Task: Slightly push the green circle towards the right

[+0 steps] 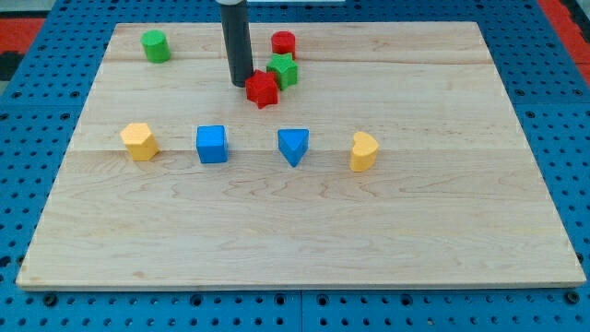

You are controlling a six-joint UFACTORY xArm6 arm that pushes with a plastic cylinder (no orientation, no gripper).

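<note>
The green circle [155, 44] stands near the board's top left corner. My tip [241, 83] ends a dark rod that comes down from the view's top. It rests right of and below the green circle, well apart from it. The tip is just left of the red star [263, 89], touching or nearly touching it. A green star [283, 69] sits right behind the red star. A red circle [283, 41] stands above them.
A row crosses the middle of the wooden board [442, 221]: a yellow hexagon [139, 140], a blue cube [211, 144], a blue triangle [293, 145] and a yellow heart [363, 150]. Blue pegboard surrounds the board.
</note>
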